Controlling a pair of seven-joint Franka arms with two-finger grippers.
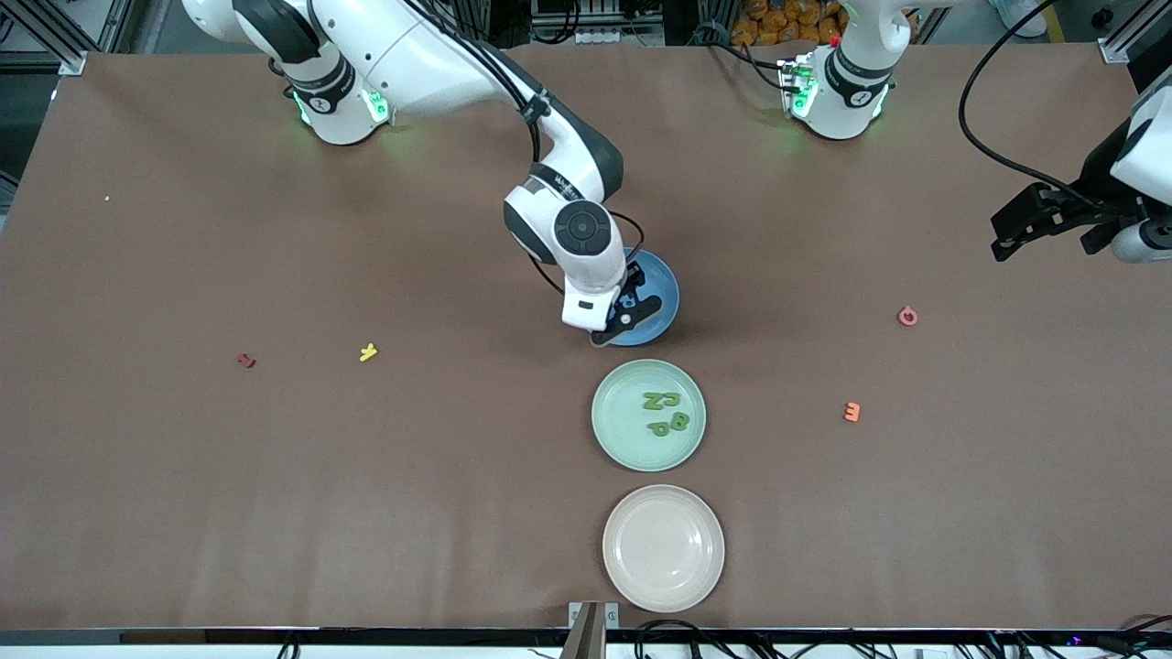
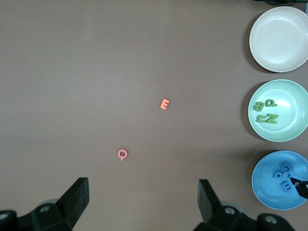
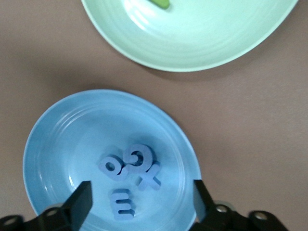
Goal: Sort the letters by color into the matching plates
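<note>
Four blue letters (image 3: pixel 130 180) lie clustered in the blue plate (image 3: pixel 57 139), touching or nearly touching one another; an E, an X and two rounded pieces can be made out in the right wrist view. Four green letters (image 1: pixel 666 412) lie in two pairs in the mint green plate (image 1: pixel 615 430), which sits just nearer the front camera than the blue plate. The cream-pink plate (image 1: pixel 632 572) is nearer still, holding nothing visible; the three plates form a line down the middle of the worktop (image 1: pixel 275 503). The right tool (image 1: pixel 626 311) hangs low over the blue plate, fingers spread apart and released, with the letters showing between them and nothing gripped. Toward the right arm's end of the worktop lie a yellow letter (image 1: pixel 368 351) and, farther out, a red letter (image 1: pixel 245 361), well apart from the plates. Toward the left arm's end lie an orange E (image 1: pixel 851 412) and a pink Q-like letter (image 1: pixel 907 317), the pink one farther from the front camera. The left tool (image 2: pixel 143 202) waits high over that end of the worktop, fingers wide apart and holding nothing.
</note>
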